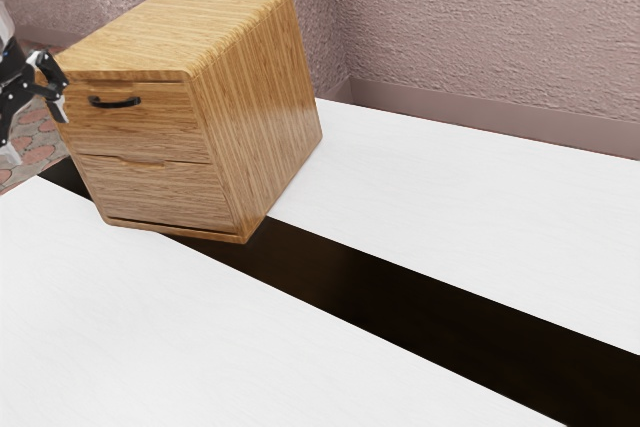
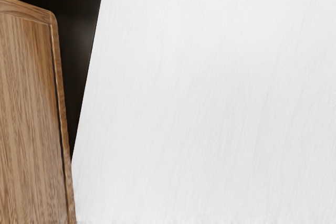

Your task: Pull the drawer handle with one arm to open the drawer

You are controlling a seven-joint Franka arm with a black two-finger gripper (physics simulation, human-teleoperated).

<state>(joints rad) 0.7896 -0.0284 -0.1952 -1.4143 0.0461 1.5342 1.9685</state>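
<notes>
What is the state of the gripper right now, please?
The black two-finger gripper: open or closed cannot be told; it is apart from the black bar handle on the upper drawer of the wooden cabinet.

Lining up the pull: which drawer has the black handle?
The upper drawer; its black handle sits near its top edge, the lower drawer shows no black one.

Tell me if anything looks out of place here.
The wooden drawer cabinet sits astride the dark strip between the two white tabletops, rather than squarely on one. Nothing looks spilled or damaged.
</notes>
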